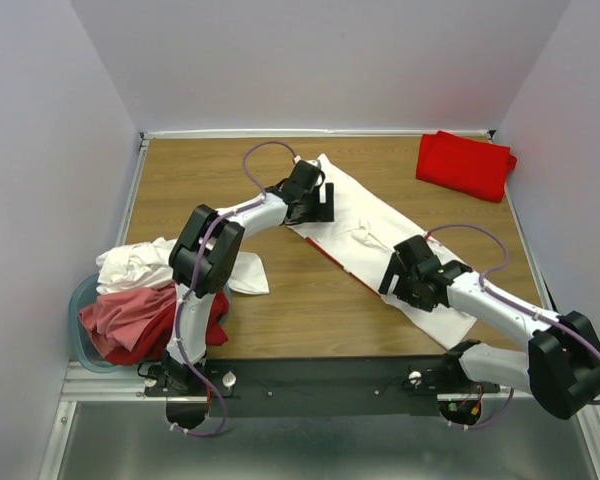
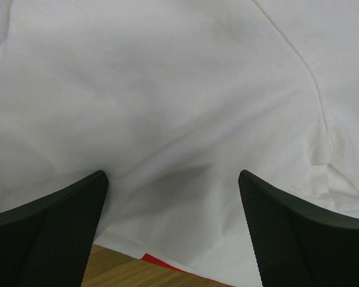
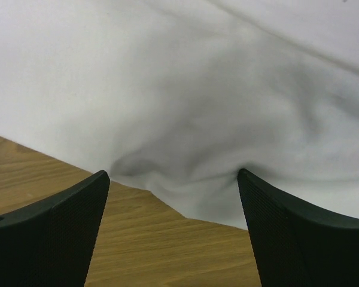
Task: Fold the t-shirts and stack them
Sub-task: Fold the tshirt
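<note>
Two arms attend to one long white cloth t-shirt. It lies flat and diagonal across the middle of the brown wooden desk, folded into a narrow strip with a sliver of red print showing along its near edge. The left gripper is low over the strip's far end, its fingers spread wide and released, holding nothing. The right gripper is at the strip's long near edge, toward the other end. Its fingers are likewise parted, with the hem between them but not pinched. A folded bright red t-shirt rests at the back right corner. A heap of white, pink and red t-shirts spills from the pale blue plastic tub at the left.

The cloth looks light, limp and quick to wrinkle. It will likely sag and drag rather than hold shape, and its layers may slide apart. The best hold seems to be a pinch through all layers at the edge, one near each end, with both lifted together so the fold lands square.
</note>
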Controlling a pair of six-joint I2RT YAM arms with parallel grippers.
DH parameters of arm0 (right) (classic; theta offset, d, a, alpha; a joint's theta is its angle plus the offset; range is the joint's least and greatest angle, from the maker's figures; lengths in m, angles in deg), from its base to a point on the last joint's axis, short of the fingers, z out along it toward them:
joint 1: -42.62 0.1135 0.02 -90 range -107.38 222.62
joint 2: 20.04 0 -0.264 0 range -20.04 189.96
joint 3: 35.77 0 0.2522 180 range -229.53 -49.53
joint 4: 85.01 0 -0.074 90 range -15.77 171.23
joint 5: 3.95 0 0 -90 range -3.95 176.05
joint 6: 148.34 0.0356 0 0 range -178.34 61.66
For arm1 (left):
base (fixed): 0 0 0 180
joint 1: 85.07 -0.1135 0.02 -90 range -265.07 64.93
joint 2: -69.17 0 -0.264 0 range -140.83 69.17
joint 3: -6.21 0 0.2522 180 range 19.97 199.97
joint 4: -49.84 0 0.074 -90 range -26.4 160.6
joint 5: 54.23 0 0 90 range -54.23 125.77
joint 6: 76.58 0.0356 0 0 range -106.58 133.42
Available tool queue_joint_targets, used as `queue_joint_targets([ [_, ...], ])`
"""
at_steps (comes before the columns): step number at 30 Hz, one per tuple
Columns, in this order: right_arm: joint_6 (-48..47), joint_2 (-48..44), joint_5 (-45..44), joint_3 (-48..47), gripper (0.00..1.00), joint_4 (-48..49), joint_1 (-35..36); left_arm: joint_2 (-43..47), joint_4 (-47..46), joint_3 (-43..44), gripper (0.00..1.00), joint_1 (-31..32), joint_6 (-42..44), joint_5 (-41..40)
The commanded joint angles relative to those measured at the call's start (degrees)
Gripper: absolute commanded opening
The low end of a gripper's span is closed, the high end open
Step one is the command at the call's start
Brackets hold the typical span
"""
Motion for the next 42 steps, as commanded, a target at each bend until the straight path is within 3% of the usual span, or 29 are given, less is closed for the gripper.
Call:
queue_joint_targets([
  [1,1.1,1.5,13.9,3.9,0.93,5.7,0.2,-3.8,1.7,2.0,0.98,-0.8,1.1,-0.1],
  [8,4.1,1.2,20.5,3.0,0.91,6.0,2.7,-9.9,7.5,12.5,0.98,-1.8,6.0,-0.6],
  [17,7.8,5.5,19.6,-1.0,0.91,7.0,9.1,-16.6,11.8,22.2,0.98,-3.6,11.0,-3.3],
  [27,9.3,15.5,19.3,-9.2,0.91,10.4,13.2,-21.8,12.9,30.9,0.98,-4.9,16.9,-2.9],
  [42,8.5,30.2,20.9,-24.7,0.91,12.1,16.4,-26.3,11.5,40.7,0.98,-8.1,18.3,3.1],
])
